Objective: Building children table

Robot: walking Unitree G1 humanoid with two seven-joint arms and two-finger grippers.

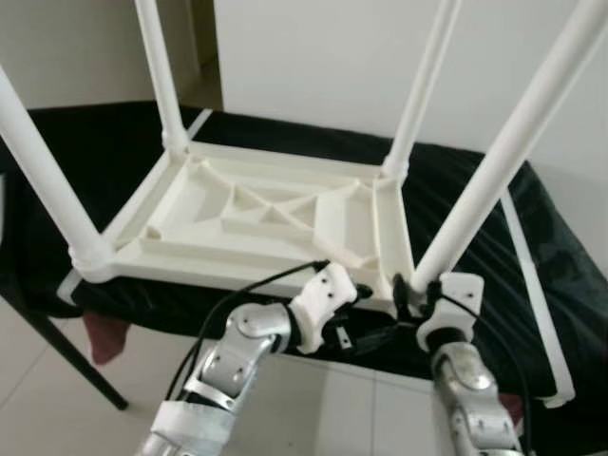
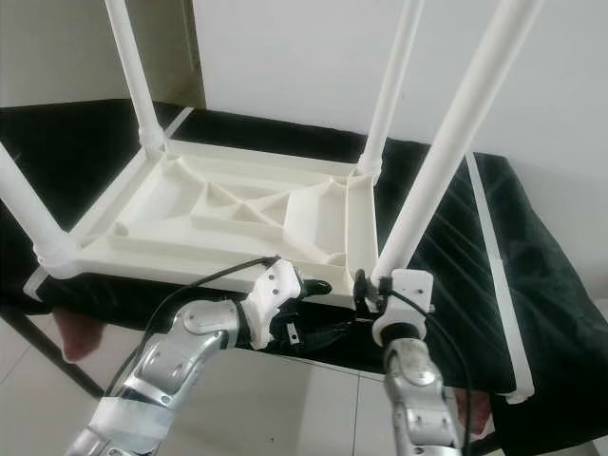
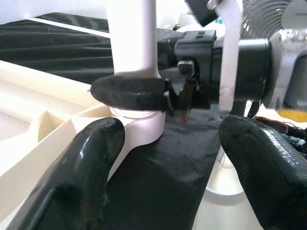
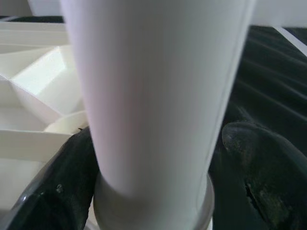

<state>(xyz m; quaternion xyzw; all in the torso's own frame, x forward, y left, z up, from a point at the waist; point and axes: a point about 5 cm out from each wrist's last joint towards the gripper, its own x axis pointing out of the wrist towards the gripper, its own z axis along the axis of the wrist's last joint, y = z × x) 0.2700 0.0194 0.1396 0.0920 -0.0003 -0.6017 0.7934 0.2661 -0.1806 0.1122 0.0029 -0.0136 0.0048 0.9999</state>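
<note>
Straddling the near-right leg [image 4: 153,96] base, right pincer [image 2: 372,283] hides the socket, its contact unclear; left pincer [image 3: 163,158] gapes.

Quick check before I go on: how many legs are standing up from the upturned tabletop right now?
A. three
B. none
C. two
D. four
D: four white legs rise from the corners of the upturned tabletop, and the right pincer sits at the base of the near right leg, its fingers on either side of it.
</note>
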